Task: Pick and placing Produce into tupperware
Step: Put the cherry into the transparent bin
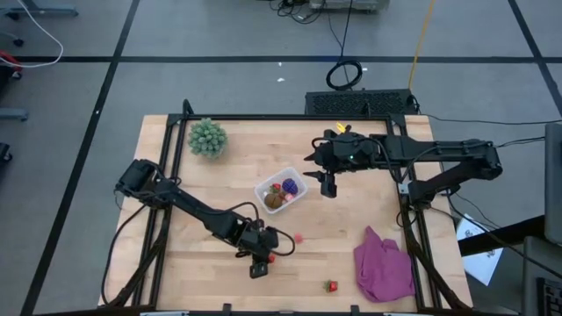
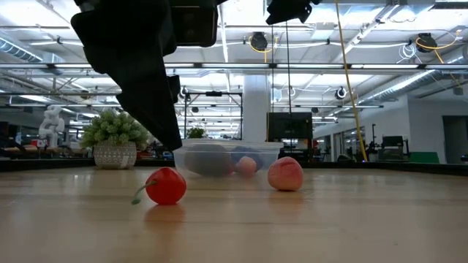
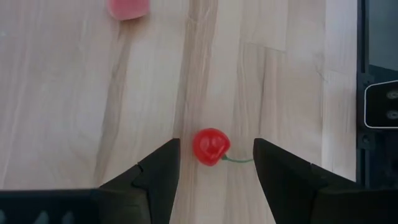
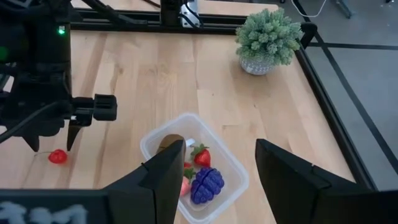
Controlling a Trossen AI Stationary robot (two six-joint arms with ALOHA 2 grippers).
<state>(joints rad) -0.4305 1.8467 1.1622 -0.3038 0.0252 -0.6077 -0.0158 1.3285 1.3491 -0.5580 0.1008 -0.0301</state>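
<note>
Your left gripper point(image 3: 216, 165) hangs spread around the red cherry point(image 3: 210, 147). A pink fruit point(image 1: 299, 237) lies just beyond; farther off, the tupperware point(image 1: 297, 177) holds produce under your released right gripper point(image 4: 216, 165), the plant point(image 1: 207, 138) behind.

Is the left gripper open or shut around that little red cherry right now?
Open. The left gripper has its two fingers spread apart, with the cherry lying between them on the table, untouched.
</note>
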